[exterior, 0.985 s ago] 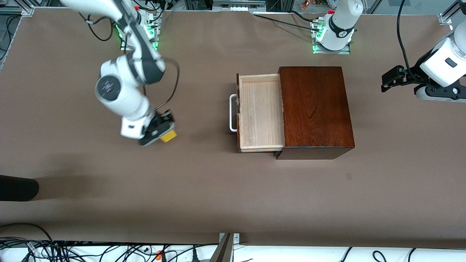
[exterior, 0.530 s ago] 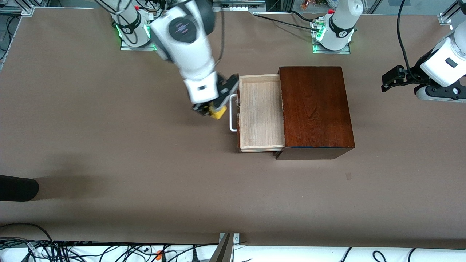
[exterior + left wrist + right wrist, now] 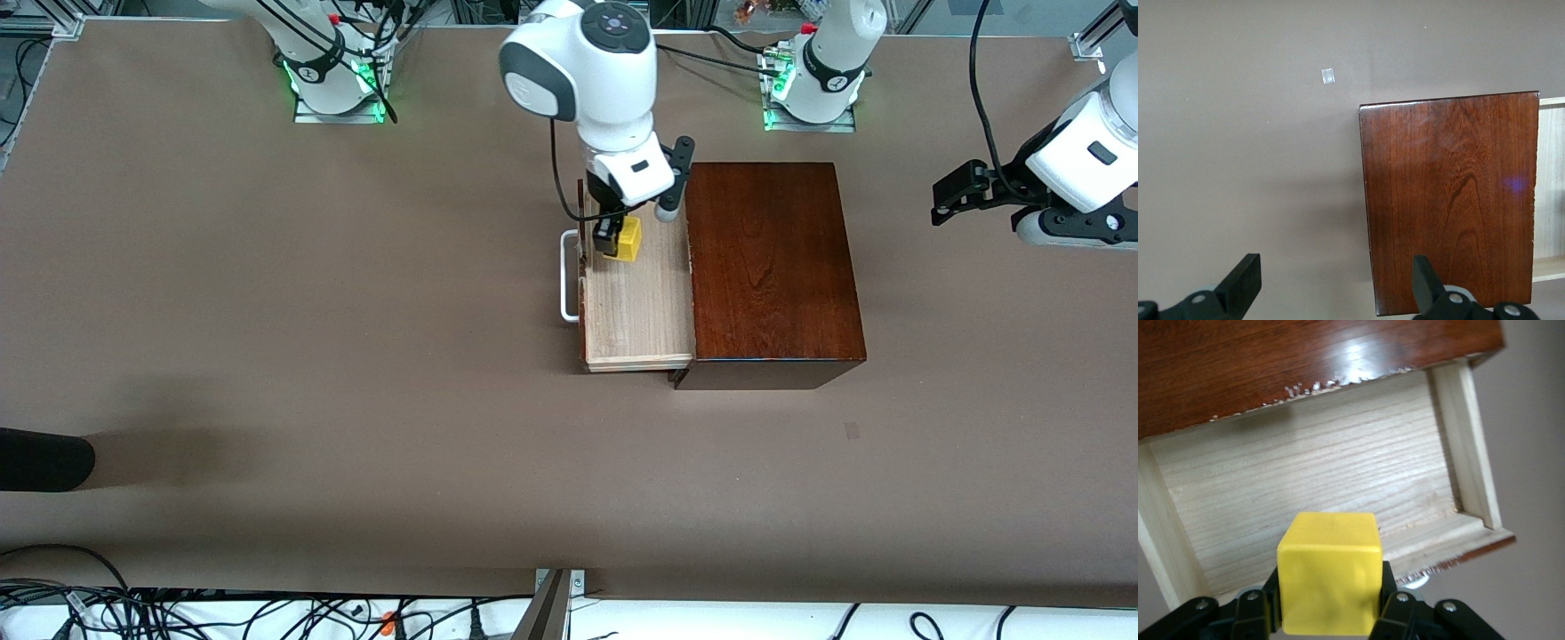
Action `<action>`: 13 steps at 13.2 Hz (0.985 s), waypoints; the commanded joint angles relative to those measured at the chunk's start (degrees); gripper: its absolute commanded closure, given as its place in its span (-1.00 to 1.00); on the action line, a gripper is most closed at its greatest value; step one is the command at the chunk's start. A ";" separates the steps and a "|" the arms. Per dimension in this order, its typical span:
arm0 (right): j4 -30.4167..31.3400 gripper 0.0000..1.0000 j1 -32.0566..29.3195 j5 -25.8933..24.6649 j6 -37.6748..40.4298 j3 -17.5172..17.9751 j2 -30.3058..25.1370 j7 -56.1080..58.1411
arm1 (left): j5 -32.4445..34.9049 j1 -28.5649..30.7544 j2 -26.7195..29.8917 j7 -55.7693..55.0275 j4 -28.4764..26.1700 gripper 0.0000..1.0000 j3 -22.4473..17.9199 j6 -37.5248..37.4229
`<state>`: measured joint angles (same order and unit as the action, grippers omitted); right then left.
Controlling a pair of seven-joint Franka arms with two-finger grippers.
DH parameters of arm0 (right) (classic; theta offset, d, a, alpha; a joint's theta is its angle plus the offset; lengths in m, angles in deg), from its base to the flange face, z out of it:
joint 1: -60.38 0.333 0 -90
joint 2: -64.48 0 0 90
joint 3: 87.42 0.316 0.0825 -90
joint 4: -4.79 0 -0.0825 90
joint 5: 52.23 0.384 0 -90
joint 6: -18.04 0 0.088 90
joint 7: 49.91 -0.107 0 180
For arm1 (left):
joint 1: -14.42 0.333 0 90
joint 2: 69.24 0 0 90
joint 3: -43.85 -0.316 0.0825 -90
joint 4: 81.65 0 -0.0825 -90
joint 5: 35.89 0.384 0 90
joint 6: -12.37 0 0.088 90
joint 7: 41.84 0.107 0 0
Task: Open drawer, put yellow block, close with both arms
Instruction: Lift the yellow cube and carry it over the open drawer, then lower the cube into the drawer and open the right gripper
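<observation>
Your right arm reaches out from its base across the table, wrist pointing down, and its right gripper [image 3: 620, 238] hangs over the open drawer [image 3: 636, 293] with its fingers [image 3: 1395, 613] clamped on the yellow block [image 3: 1329, 573] (the block fills the gap between them). Your left arm waits at its own end of the table, its left gripper [image 3: 1335, 283] spread wide and holding nothing.
</observation>
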<state>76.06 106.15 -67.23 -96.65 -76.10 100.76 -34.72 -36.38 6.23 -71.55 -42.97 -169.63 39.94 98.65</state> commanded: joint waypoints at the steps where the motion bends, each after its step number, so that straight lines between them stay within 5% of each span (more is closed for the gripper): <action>1: -2.89 0.86 0.89 -2.06 1.49 -0.51 2.56 0.62 | -0.57 -0.07 -0.86 1.04 1.76 -1.00 -0.30 -0.32; 13: -2.71 0.85 0.90 -4.96 0.79 -0.51 7.84 3.26 | -1.09 0.37 -1.65 1.39 2.81 -1.00 -0.30 -0.23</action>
<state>75.67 106.52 -71.01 -96.69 -76.39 107.42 -32.08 -36.38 6.31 -72.22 -42.97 -168.62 39.94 98.75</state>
